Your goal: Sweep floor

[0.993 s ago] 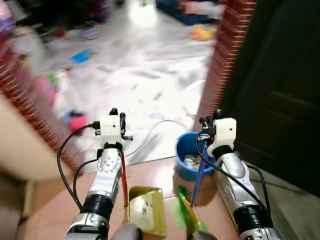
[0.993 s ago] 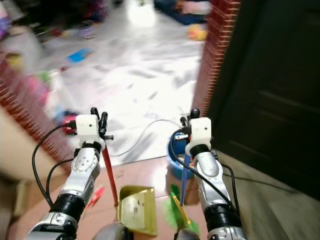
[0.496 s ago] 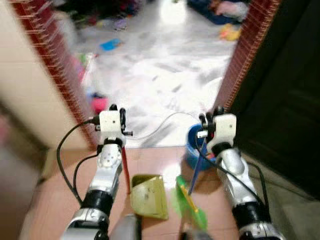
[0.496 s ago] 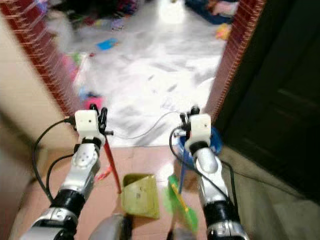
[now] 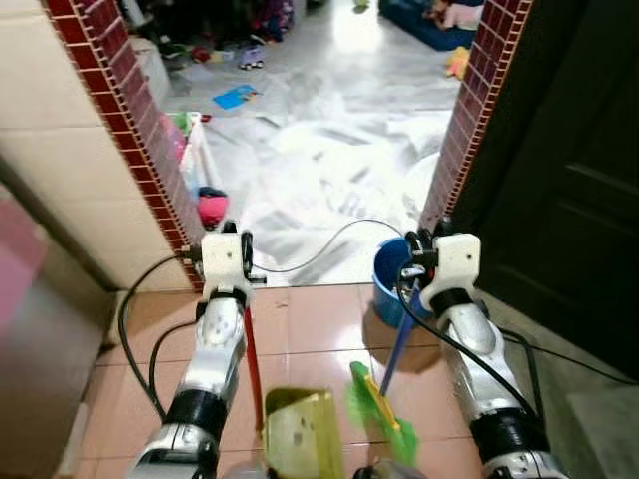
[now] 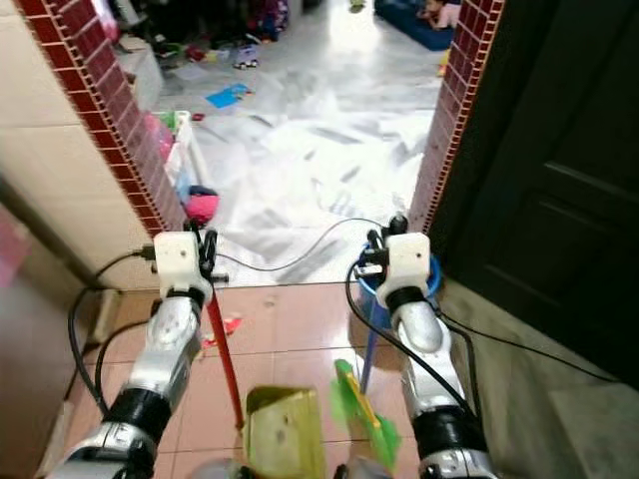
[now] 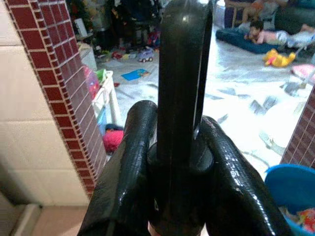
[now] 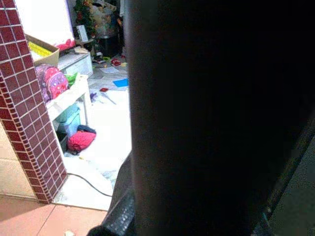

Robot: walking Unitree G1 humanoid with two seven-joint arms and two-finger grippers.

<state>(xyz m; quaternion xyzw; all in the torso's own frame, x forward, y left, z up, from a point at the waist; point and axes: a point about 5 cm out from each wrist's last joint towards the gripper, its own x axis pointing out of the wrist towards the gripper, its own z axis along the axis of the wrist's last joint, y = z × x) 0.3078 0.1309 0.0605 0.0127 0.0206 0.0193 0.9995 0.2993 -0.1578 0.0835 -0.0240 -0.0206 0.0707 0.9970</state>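
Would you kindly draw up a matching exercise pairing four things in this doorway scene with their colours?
Things:
1. dustpan
2. broom head
3. bucket
4. dustpan handle

Colours:
A. blue
B. red
C. yellow
D. green

Pairs: 1-C, 2-D, 3-A, 4-B. The left gripper holds the dustpan handle; the right gripper holds the broom's blue stick.
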